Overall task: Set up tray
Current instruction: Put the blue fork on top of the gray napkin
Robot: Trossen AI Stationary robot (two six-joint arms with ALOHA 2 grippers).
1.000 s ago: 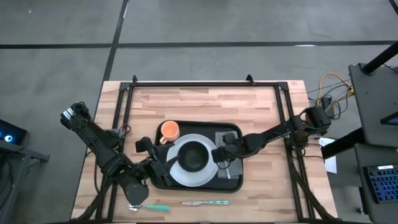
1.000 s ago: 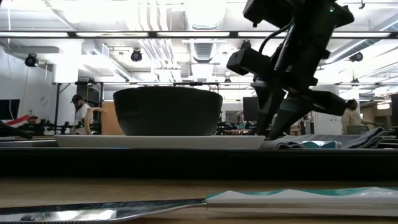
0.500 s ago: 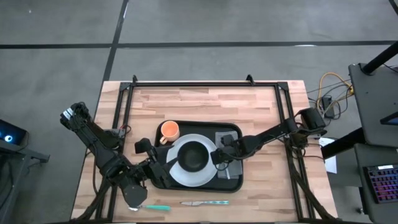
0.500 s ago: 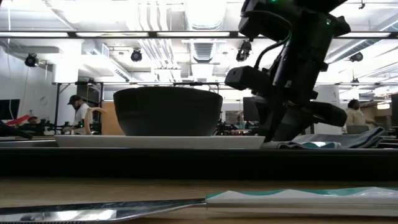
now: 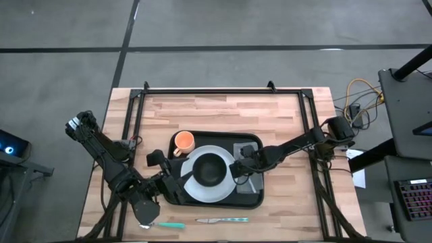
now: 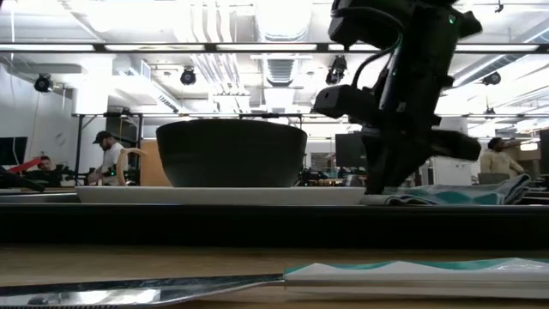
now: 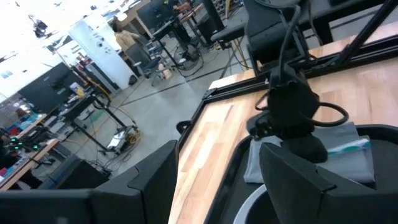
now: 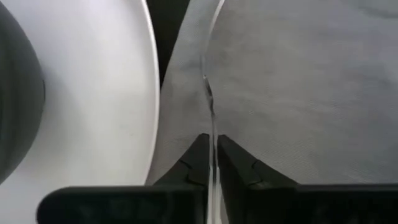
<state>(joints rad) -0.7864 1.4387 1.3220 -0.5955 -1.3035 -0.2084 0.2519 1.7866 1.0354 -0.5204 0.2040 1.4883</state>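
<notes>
The black tray (image 5: pixel 254 200) lies mid-table. It carries a white plate (image 5: pixel 194 190) with a black bowl (image 5: pixel 209 169), an orange cup (image 5: pixel 183 142) and a grey napkin (image 5: pixel 252 183) at its right end. A teal-handled piece (image 7: pixel 348 147) rests on the napkin. My right gripper (image 8: pixel 211 146) points steeply down at the napkin's plate-side part, shut. My left gripper (image 5: pixel 167 173) hangs open over the tray's left end with nothing between its fingers. My right gripper pinches the thin metal part of the teal-handled piece (image 8: pixel 210 106) between its two fingers, close to the plate's right rim. The fingers come from above, slanting down from the table's right side. The napkin lies flat on the tray.
A teal-handled utensil (image 5: pixel 164 225) and a knife (image 5: pixel 221 219) lie on the wood near the table's near edge, in front of the tray. Black frame rails (image 5: pixel 135 128) run along the table's left, right and far sides. People stand in the room beyond.
My right gripper has stayed over the napkin and shut its fingers, which stood apart a second ago. It has tipped slightly steeper. The left arm and the dishes have kept still.
</notes>
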